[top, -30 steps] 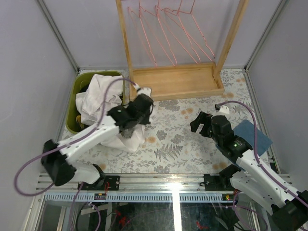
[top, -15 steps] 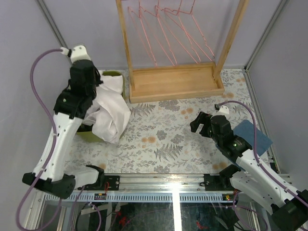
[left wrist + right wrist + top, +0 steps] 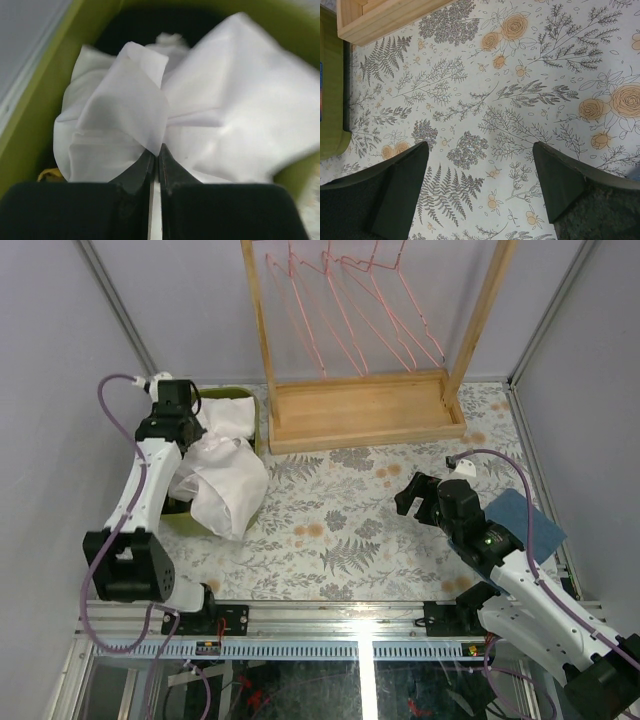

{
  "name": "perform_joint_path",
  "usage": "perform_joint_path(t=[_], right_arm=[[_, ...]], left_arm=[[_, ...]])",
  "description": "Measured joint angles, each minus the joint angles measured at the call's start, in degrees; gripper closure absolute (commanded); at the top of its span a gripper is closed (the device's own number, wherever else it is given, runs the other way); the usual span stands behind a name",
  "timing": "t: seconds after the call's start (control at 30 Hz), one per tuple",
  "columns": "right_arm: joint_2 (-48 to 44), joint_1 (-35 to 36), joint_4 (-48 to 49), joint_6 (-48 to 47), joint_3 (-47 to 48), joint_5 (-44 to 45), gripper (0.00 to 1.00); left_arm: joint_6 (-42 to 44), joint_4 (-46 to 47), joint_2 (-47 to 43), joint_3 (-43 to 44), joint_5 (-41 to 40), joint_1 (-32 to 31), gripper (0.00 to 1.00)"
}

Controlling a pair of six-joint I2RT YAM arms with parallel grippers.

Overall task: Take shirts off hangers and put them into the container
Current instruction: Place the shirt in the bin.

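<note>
Left wrist view: the white shirt (image 3: pixel 225 100) is bunching up inside the container (image 3: pixel 30 115), and the left gripper (image 3: pixel 155 152) is pinching a fold of it between fingers pressed together. From the top, part of the shirt is spilling over the tub's near rim onto the floral table (image 3: pixel 520 100). The right gripper (image 3: pixel 480 150) is hovering over that table, spread wide and well apart from the shirt. Bare hangers (image 3: pixel 350 310) are hanging on the wooden rack (image 3: pixel 360 410).

Bright even light, left wrist view blurred

Floral-patterned table (image 3: pixel 370 530): carries a wooden rack base (image 3: pixel 360 410) far centre, olive-green container (image 3: pixel 232 392) far left, white shirt (image 3: pixel 225 490) spilling out beside it, blue cloth (image 3: pixel 522 520) right.
</note>
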Motion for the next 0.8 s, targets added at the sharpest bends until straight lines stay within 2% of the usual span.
perform_joint_path(t=[0.07, 0.1, 0.13, 0.2, 0.23, 0.4, 0.6, 0.67, 0.8], right_arm=[[0.0, 0.0, -0.1, 0.0, 0.0, 0.0, 0.07], [0.0, 0.0, -0.1, 0.0, 0.0, 0.0, 0.07], [0.0, 0.0, -0.1, 0.0, 0.0, 0.0, 0.07], [0.0, 0.0, -0.1, 0.0, 0.0, 0.0, 0.07], [0.0, 0.0, -0.1, 0.0, 0.0, 0.0, 0.07], [0.4, 0.0, 0.0, 0.0, 0.0, 0.0, 0.07], [2.2, 0.0, 0.1, 0.1, 0.0, -0.3, 0.08], [2.7, 0.0, 0.4, 0.3, 0.0, -0.5, 0.08], [3.8, 0.0, 0.6, 0.7, 0.0, -0.7, 0.08]], left_arm=[[-2.0, -0.4, 3.8, -4.0, 3.2, 3.7, 0.93], [-2.6, -0.5, 6.1, -4.7, 4.9, 5.6, 0.84], [-3.0, -0.6, 8.2, -4.8, 6.5, 6.9, 0.74], [-3.3, -0.7, 10.8, -4.5, 9.0, 8.8, 0.43], [-3.2, -0.7, 11.2, -4.4, 10.0, 9.3, 0.35], [-3.2, -2.8, 6.3, -2.7, 15.0, 9.2, 0.13], [-2.8, -7.2, -1.0, 5.0, 17.0, 7.5, 0.08], [-2.6, -9.2, -3.5, 6.7, 15.0, 3.3, 0.08], [-3.3, -12.4, -7.7, 6.7, 11.7, -9.4, 0.08]])
